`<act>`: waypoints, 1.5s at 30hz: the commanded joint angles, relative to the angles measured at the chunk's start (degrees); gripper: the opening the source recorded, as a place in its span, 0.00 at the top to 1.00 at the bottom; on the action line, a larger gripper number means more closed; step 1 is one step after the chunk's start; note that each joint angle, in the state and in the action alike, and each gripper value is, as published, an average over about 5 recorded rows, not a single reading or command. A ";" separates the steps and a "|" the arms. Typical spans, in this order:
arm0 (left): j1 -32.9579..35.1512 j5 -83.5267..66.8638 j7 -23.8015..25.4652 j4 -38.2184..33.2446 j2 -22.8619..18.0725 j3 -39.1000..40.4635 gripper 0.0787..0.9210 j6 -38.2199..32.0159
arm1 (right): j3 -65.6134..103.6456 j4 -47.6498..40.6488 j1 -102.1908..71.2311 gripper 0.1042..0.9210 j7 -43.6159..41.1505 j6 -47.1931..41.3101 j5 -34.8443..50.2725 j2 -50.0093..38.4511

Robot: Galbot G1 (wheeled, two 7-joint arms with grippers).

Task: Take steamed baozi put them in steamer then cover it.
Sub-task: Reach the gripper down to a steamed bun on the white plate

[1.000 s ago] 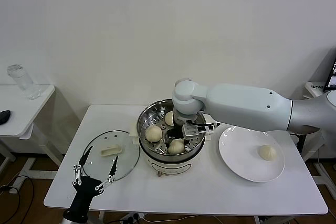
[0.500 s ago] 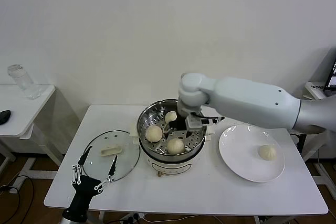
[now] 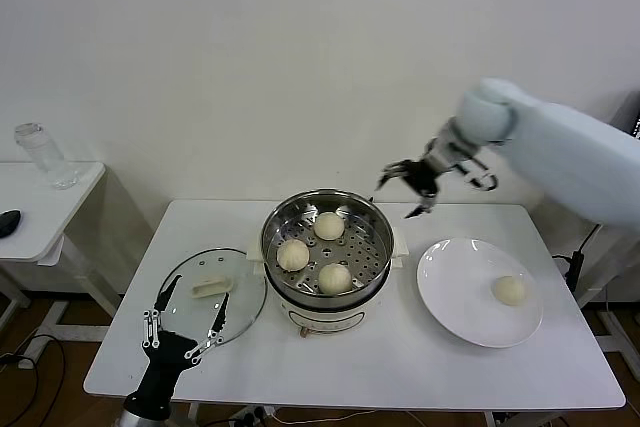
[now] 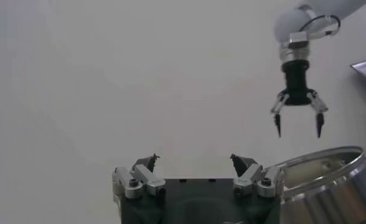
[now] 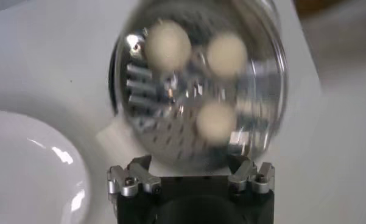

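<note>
The right gripper [image 3: 432, 187] had risen from the steamer [image 3: 327, 237] at the table's [image 3: 400, 367] middle, fingers wide and empty; three buns [image 3: 334, 276] sat inside, one bun [image 3: 510, 290] remained on the plate [image 3: 450, 297]. The left gripper [image 3: 182, 328] waited wide open by the lid [image 3: 210, 292].

steamer [image 3: 372, 239]: shiny round steel basket with a holey floor, sitting upright on a white pot base, pretty much mid-table, uncovered

baozi in steamer: three smooth cream-white buns, spaced apart: one at the far side [image 3: 328, 226], one on the left [image 3: 293, 254], one at the near side [image 3: 334, 277]

fourth baozi [image 3: 510, 291]: same kind of bun, on its own on the right side of the table, well apart from the steamer

cover [image 3: 240, 296]: clear glass lid with a metal rim, lying flat on the table just left of the steamer, cream oblong handle [image 3: 211, 287] facing up
</note>
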 commanded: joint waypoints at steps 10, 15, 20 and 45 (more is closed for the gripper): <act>-0.32 0.18 0.02 -0.38 -0.51 -0.34 0.12 1.15 | 6.21 -10.60 -19.11 0.12 -1.62 -10.61 -0.33 -13.16; -0.53 0.16 0.06 -0.32 -0.74 -0.44 0.12 1.33 | 5.45 -9.89 -21.12 0.12 -0.67 -10.97 -1.95 -12.70; -0.43 0.18 0.11 -0.31 -0.96 -0.20 0.12 1.36 | 5.40 -11.14 -22.73 0.12 1.85 -11.14 -3.36 -10.93; -0.06 0.18 0.11 -0.02 -0.73 -0.83 0.12 1.23 | 6.26 -21.37 -23.18 0.14 2.54 -10.69 -8.51 -2.58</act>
